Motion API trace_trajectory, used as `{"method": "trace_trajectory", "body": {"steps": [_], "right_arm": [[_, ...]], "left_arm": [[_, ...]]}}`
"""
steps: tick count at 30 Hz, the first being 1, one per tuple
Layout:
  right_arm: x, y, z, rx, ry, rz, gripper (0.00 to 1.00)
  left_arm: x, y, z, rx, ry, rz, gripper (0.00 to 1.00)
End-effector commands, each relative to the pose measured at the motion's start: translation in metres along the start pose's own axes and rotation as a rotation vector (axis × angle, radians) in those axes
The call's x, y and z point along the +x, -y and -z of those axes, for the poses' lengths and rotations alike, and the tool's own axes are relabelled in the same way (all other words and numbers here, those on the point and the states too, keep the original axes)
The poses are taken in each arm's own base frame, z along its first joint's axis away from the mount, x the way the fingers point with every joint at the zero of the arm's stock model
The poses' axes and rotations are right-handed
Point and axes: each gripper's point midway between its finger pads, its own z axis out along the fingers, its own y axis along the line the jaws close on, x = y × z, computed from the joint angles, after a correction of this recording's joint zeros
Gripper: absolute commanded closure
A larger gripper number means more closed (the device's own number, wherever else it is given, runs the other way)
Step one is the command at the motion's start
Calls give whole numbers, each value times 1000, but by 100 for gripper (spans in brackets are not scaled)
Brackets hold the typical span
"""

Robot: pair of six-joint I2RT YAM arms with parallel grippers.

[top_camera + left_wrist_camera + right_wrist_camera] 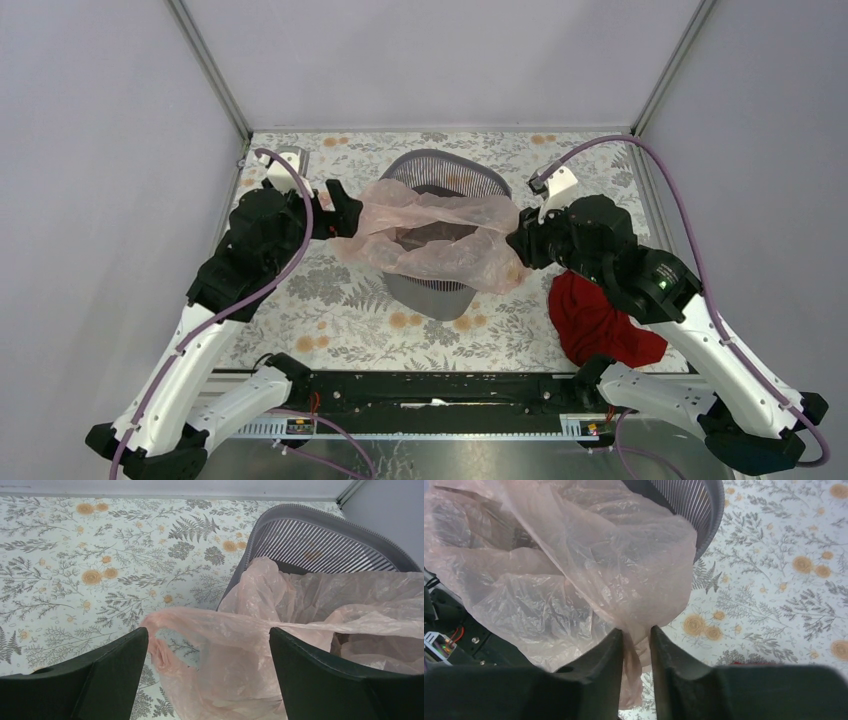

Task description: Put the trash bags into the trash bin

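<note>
- Thin, translucent pale-pink plastic trash bag [470, 262], wrinkled and filmy. It lies across the mouth of the bin and is stretched left to right between the two arms, reaching past the rim on both sides. The middle sags into the opening and the near side hangs outside the near wall, so it is not yet inside.
- Dark grey plastic mesh trash bin [445, 160] with a rounded-square rim. It stands on the far half of the floral-printed tabletop [330, 300]. The far rim is bare and the rest is under film.
- Right jaws: almost closed, pinching a gathered twist of film at the bag's right end, just beside the bin's right rim. Judged purpose: an anchor that keeps the bag spread and off the tabletop.
- Left jaws: wide apart. The bag's left end, with its looped handle [160, 652], lies between them unpinched, outside the left rim.
- Judgement: the bag is centred over the opening so it can drop in. Because it is wider than the rim, both ends must come inward and down, and the left end needs a grip or a push first.
- Open room: there is bare tabletop to the left of the bin and in front of it. A crumpled dark red cloth [600, 318] lies at near right beneath the right arm, apart from the bin.
- Limits: grey side panels [90, 200] stand close outside both arms, so the free direction is inward over the bin.
</note>
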Motion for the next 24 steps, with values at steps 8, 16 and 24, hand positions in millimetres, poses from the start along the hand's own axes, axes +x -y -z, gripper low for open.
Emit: {"method": "trace_trajectory", "body": {"steps": [8, 16, 24], "right_arm": [[-30, 10, 7, 61, 93, 8, 100], [-32, 4, 1, 39, 97, -4, 100], [-38, 10, -12, 92, 79, -14, 97]], "left_arm": [[-30, 6, 5, -12, 26, 24, 1], [-26, 13, -18, -10, -34, 59, 13], [-37, -6, -35, -132, 23, 50, 54]]}}
